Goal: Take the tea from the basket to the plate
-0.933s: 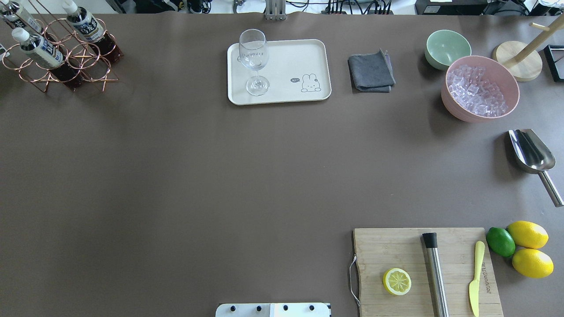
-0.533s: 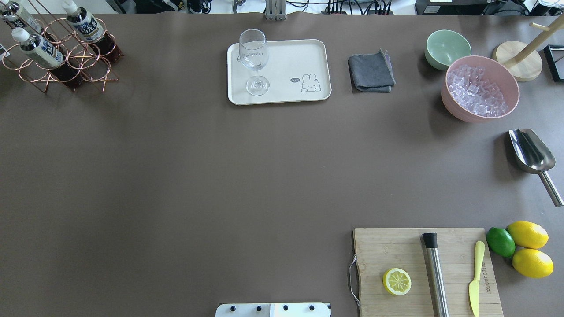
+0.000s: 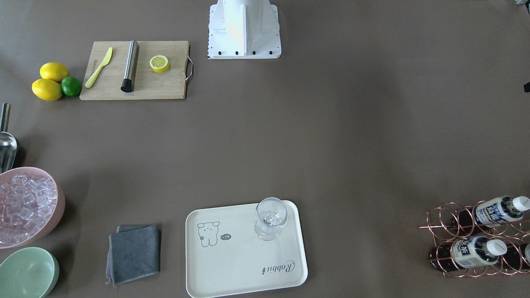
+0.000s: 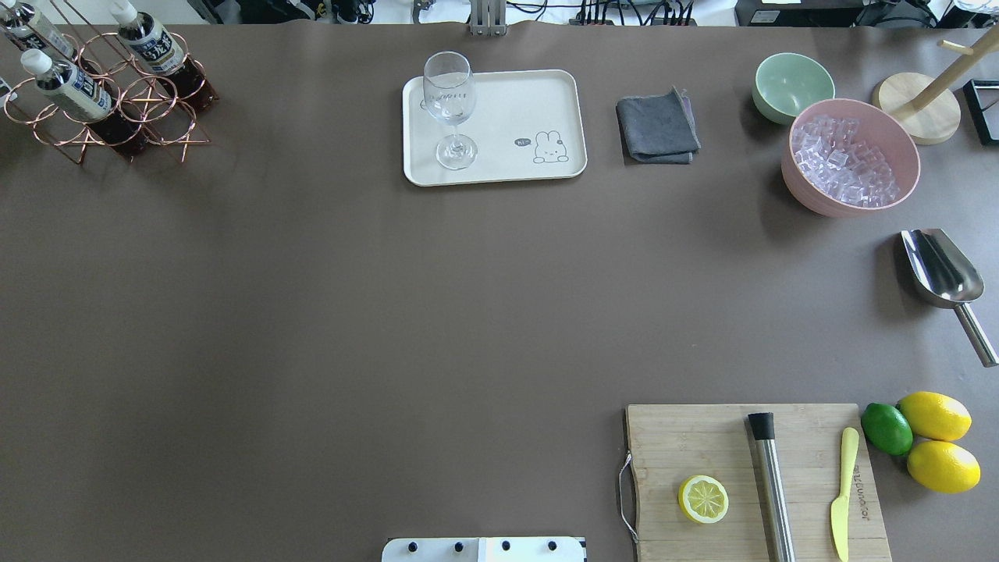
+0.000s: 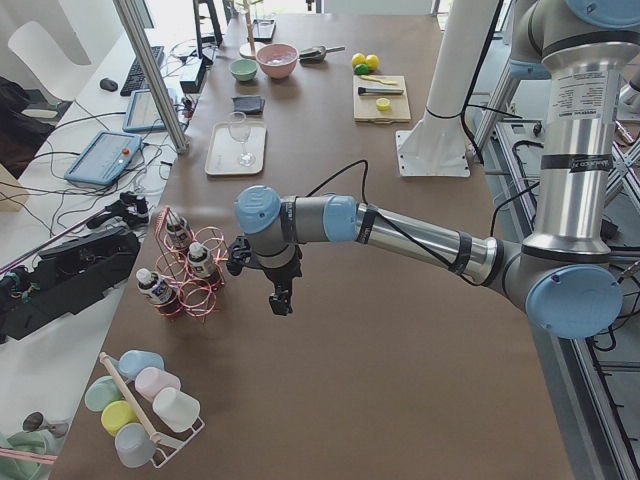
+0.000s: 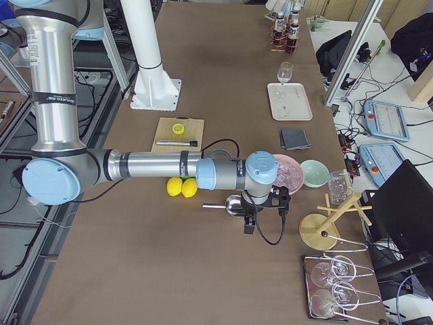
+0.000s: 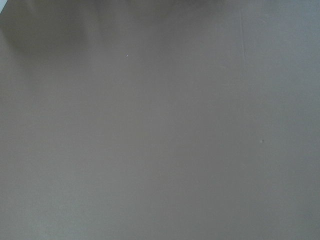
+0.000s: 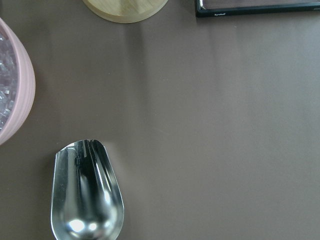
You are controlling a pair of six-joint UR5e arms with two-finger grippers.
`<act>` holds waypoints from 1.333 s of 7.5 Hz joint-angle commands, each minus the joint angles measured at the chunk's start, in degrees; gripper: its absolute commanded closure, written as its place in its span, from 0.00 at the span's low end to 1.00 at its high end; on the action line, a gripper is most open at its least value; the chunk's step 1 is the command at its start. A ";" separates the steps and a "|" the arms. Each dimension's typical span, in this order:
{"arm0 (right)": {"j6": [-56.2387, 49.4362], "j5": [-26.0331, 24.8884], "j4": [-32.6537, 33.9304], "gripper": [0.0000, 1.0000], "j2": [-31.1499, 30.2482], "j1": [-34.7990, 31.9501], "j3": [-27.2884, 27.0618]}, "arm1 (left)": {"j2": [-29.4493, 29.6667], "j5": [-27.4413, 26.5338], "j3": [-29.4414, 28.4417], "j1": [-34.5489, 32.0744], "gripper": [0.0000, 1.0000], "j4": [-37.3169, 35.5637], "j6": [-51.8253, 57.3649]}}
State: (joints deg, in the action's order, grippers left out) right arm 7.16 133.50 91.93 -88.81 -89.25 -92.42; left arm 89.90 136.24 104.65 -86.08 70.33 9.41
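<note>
Three tea bottles [image 4: 152, 48] [image 4: 72, 84] [image 4: 30, 27] with white caps stand tilted in the copper wire basket [image 4: 160, 117] at the far left corner; the front-facing view shows two clearly [image 3: 495, 209] [image 3: 472, 250]. The cream plate [image 4: 515, 101] lies at the far middle with a wine glass [image 4: 450, 109] on it. My left gripper [image 5: 277, 302] shows only in the left exterior view, low over the table beside the basket [image 5: 200, 297]; I cannot tell its state. My right gripper [image 6: 248, 225] shows only in the right exterior view, near the metal scoop; I cannot tell its state. The left wrist view shows bare table.
At the far right are a grey cloth [image 4: 657, 129], a green bowl [image 4: 792, 86], a pink bowl of ice [image 4: 808, 195], a wooden stand [image 4: 917, 113] and a metal scoop [image 4: 940, 269]. A cutting board [image 4: 687, 437] with half lemon, muddler and knife lies front right, beside lemons and a lime [image 4: 886, 428].
</note>
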 commanded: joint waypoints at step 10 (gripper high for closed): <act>-0.57 -0.08 -0.09 0.00 0.65 2.50 -7.93 | 17.22 0.69 -10.42 1.00 0.01 2.26 -78.64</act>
State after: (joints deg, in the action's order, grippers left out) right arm 6.46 133.47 91.85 -88.20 -87.92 -97.79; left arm 105.31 137.50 96.26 -85.27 71.13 -64.17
